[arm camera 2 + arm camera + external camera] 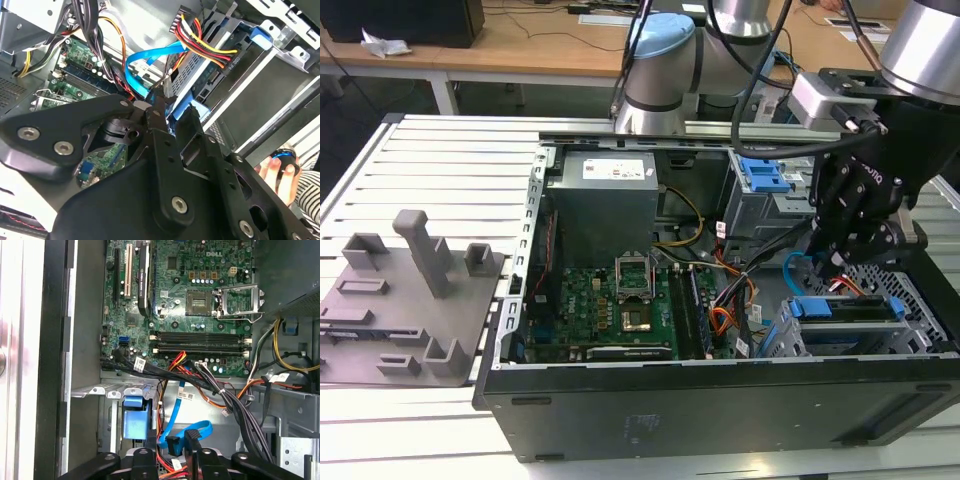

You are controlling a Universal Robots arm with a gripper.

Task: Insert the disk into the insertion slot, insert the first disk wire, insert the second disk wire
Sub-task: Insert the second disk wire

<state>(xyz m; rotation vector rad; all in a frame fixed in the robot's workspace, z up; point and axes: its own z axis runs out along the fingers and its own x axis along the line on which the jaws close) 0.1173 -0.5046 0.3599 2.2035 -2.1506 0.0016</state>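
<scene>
The disk (850, 312) lies inside the insertion slot (918, 300) at the exterior view's right, its blue carrier showing. In the second wrist view the first disk wire (212, 50), an orange, red and black bundle, ends in a black plug seated against the disk (202, 80). The second disk wire (142, 62) loops in light blue just before the disk. My gripper (157, 107) is closing on its dark plug end, close to the disk's edge. The first wrist view shows that plug (172, 444) between my fingers (197, 452). In the exterior view my gripper (830, 250) hangs over the slot.
The open computer case (720, 400) holds a motherboard (200, 300), a power supply (605, 195) and black cable bundles (235, 405) beside the slot. A taller grey cage with a blue latch (765, 180) stands behind. A grey fixture plate (410, 300) lies outside the case. A person's hand (277, 170) is nearby.
</scene>
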